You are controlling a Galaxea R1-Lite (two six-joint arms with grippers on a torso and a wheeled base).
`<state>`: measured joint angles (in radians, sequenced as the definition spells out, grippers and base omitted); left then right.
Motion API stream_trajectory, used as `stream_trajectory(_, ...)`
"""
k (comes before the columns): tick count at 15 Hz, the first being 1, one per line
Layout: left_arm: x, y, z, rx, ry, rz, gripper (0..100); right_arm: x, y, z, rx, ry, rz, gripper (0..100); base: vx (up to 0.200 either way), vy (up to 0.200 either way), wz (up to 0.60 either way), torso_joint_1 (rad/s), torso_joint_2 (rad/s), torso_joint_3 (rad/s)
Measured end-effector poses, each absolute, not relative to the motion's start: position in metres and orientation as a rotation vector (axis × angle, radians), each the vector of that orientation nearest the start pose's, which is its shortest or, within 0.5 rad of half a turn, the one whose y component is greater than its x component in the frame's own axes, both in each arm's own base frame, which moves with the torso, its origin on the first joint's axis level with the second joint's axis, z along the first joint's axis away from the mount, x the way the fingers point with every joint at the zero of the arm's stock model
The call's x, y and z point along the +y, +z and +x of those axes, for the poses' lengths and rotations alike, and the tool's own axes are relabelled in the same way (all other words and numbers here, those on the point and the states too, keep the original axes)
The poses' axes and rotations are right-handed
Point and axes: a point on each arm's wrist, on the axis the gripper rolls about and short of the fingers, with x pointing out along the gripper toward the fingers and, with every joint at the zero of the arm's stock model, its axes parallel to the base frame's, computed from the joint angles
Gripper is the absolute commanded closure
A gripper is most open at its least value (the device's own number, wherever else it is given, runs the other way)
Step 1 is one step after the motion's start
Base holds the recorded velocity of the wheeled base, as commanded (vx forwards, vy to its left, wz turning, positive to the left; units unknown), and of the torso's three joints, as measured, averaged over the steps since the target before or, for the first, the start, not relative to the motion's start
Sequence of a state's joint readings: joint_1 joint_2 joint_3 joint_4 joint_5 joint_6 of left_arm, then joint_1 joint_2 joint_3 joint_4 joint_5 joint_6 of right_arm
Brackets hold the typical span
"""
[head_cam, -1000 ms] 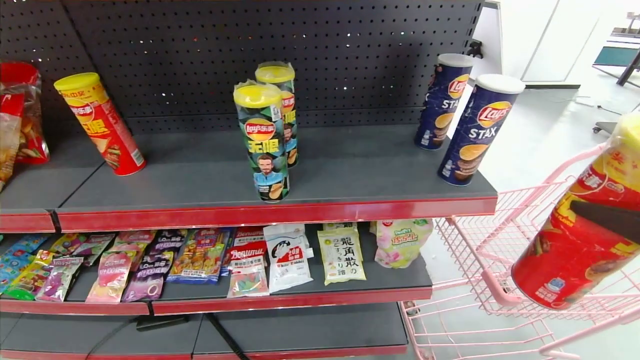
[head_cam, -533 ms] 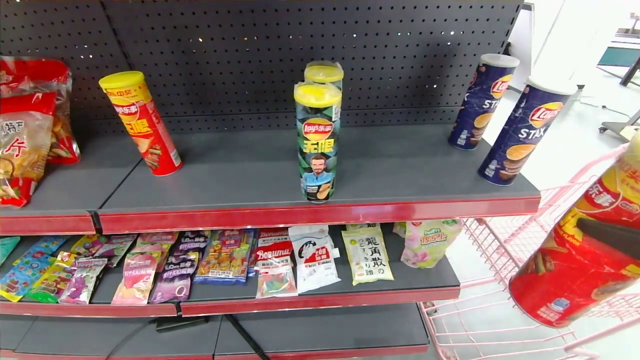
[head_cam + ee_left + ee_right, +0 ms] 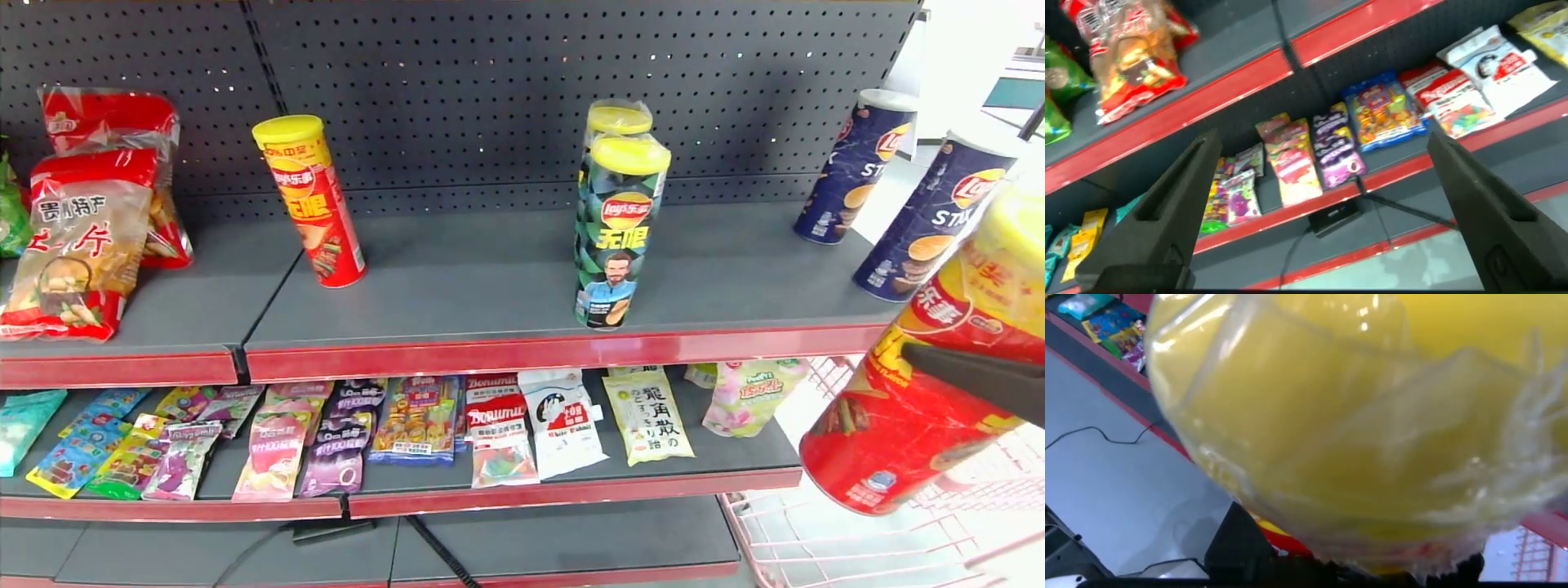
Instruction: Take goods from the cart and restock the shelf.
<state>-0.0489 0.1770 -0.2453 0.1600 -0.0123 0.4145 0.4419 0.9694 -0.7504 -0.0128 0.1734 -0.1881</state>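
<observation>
Tilted red can [image 3: 890, 408] pinched in right fingers [image 3: 971, 374], top leaning far-right; upper shelf [image 3: 531, 355] lies to its left; left fingers [image 3: 1176, 204] spread, empty.

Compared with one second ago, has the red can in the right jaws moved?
Yes. Against the front blue can, the held red can has come left toward the shelf: earlier apart from it, now overlapping it. The camera also moved left.

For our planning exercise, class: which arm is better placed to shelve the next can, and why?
Right, likely. The right tool is shut on a red can near the right end of the upper shelf; the left tool is open and empty, facing the lower shelves.
</observation>
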Motion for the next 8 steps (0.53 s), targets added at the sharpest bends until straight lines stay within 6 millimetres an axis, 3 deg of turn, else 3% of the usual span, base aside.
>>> stream_trajectory(8,0.001,0.129,-0.024,0.082,-0.08,0.416,0,0.069,0.262,0.12,0.18,0.688,-0.222,100,0.0,0.2,0.0,0.002,0.0,0.001)
